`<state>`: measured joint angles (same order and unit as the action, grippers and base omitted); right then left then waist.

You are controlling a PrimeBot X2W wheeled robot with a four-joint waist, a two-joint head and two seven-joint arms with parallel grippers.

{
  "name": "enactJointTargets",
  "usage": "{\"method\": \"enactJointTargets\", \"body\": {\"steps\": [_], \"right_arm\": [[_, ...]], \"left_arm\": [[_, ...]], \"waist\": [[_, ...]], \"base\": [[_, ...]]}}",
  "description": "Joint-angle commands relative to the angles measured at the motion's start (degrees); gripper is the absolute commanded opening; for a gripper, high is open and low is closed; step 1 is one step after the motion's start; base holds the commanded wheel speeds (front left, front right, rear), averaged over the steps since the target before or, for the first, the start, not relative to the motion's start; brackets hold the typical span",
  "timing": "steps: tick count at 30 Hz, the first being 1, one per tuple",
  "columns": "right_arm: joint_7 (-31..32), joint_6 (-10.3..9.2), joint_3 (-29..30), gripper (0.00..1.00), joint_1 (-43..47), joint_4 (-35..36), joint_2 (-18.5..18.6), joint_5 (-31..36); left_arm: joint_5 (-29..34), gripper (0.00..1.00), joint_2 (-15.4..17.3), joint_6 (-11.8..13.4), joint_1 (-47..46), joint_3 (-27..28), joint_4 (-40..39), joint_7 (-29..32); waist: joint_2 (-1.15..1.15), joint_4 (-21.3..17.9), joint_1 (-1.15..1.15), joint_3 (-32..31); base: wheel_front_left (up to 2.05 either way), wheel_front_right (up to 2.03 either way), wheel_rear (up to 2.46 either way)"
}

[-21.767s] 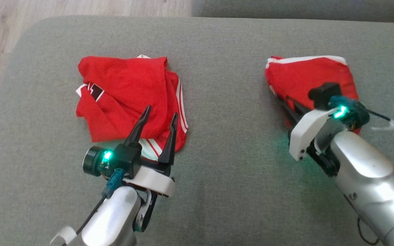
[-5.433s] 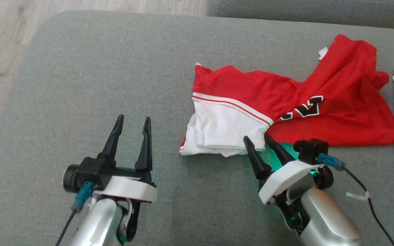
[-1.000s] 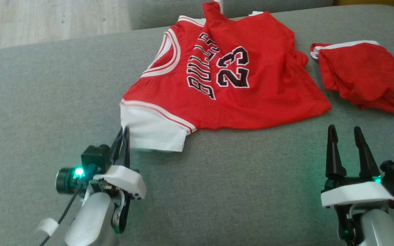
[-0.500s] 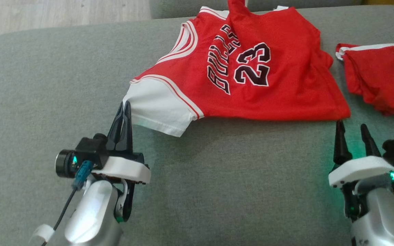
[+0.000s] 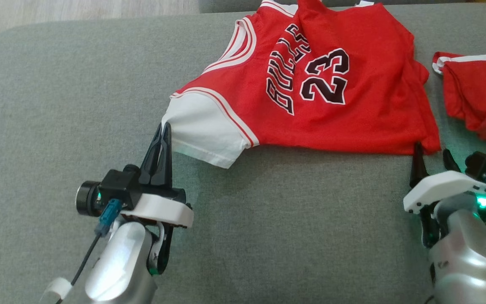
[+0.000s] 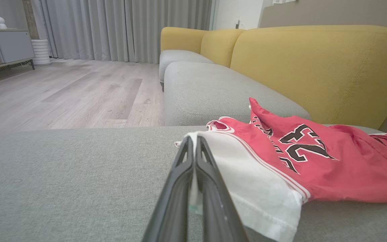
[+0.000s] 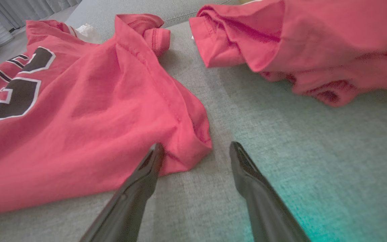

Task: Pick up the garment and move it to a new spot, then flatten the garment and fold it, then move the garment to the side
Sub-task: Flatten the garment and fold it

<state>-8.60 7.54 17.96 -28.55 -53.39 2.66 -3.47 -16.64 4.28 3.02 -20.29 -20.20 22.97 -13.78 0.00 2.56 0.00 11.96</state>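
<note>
The jersey (image 5: 365,126) lies chest-up on the grey cushion (image 5: 57,105), in the upper middle of the head view. Its long axis runs across that view: the collar points to about 9 o'clock and the hem to about 3 o'clock, tipped a touch downhill toward the hem. It is red mesh with white and red piping round the neck, black "BULLS" lettering and a black 23 edged in white, both lying sideways from here. The near sleeve (image 5: 201,131) is plain white and sticks out toward 7 o'clock; up at 12 o'clock a red flap is folded over onto the chest. The body is mostly spread, with creases along the hem side. The left jaws are clenched on the outer edge of that white sleeve, the cloth pinched thin between them and drawn off the cushion a little. The right jaws stand released at the jersey's 4 o'clock, at the near hem corner: one tip touches the red cloth and the other rests on bare cushion just beside it. A rumpled red bundle (image 5: 475,97) with a white band sits near the hem, at 3 o'clock, apart from the jersey.
</note>
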Motion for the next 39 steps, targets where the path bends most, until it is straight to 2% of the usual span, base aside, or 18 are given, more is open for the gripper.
{"method": "enactJointTargets", "body": {"steps": [1,3,4,5,6,9,13,19,26,32,38,39], "right_arm": [[-0.7,-0.05,-1.1,1.00,-2.1,0.3,0.2,0.8],[-1.3,-0.05,-0.7,0.98,-3.2,-1.9,0.2,2.0],[-1.7,-0.05,-0.6,0.64,-3.8,-2.8,0.2,2.4],[-2.3,-0.05,-0.6,0.15,-4.3,-3.6,0.2,2.7],[-2.8,-0.05,-0.7,0.00,-4.7,-4.3,0.2,3.1],[-4.5,-0.05,-1.8,0.00,-6.0,-5.4,0.2,3.0],[-5.8,-0.05,-3.8,0.00,-7.0,-3.3,0.2,2.5],[-5.2,-0.05,-9.6,0.00,-8.7,9.0,0.6,0.0],[1.9,-0.05,-14.2,0.00,-7.5,27.1,4.4,-4.9],[7.3,-0.05,-15.1,0.00,0.2,42.9,5.7,-6.8],[11.7,-0.05,-13.0,0.00,9.6,58.7,3.9,-7.2],[11.7,-0.05,-13.0,0.00,9.6,58.7,3.9,-7.2]], "left_arm": [[0.1,0.00,0.5,0.1,-1.6,1.6,-2.0,-0.9],[0.1,0.00,0.5,0.1,-1.7,1.5,-2.0,-0.9],[0.0,0.00,0.5,0.2,-1.7,1.5,-2.0,-0.9],[0.0,0.00,0.5,0.2,-1.6,1.5,-2.0,-0.9],[-0.1,0.00,0.6,0.2,-1.6,1.5,-1.9,-0.9],[-0.4,0.00,0.8,0.4,-1.1,1.8,-1.7,-1.0],[-1.8,0.00,1.1,0.2,-1.2,3.2,-2.2,-1.0],[-5.7,0.00,1.8,-0.8,-4.2,6.4,-5.5,-0.8],[-8.0,0.00,2.2,0.0,-8.5,9.5,-12.2,-0.3],[-8.1,0.00,2.5,1.6,-6.2,10.1,-19.7,0.2],[-7.2,0.00,4.2,3.8,-1.0,10.6,-30.9,2.1],[-7.2,0.00,4.2,3.8,-1.0,10.6,-30.9,2.1]], "waist": [[0.00,0.1,0.00,0.1],[0.00,0.1,0.00,0.1],[0.00,0.1,0.00,0.1],[0.00,0.0,0.00,0.0],[0.00,-0.1,0.00,-0.1],[0.00,-0.7,0.00,-0.9],[0.00,-1.6,0.00,-2.5],[0.00,-3.8,0.00,-6.0],[0.00,-4.8,0.00,-9.2],[0.00,-4.5,0.00,-11.5],[0.00,-4.1,0.00,-12.4],[0.00,-4.1,0.00,-12.4]], "base": [[0.00,0.00,0.00],[0.00,0.00,0.00],[0.00,0.00,0.00],[0.00,0.00,0.00],[0.00,0.00,0.00],[0.00,0.00,0.00],[0.00,0.00,0.00],[0.00,0.00,0.00],[0.00,0.00,0.00],[0.00,0.00,0.00],[0.00,0.00,0.00],[0.00,0.00,0.00]]}}
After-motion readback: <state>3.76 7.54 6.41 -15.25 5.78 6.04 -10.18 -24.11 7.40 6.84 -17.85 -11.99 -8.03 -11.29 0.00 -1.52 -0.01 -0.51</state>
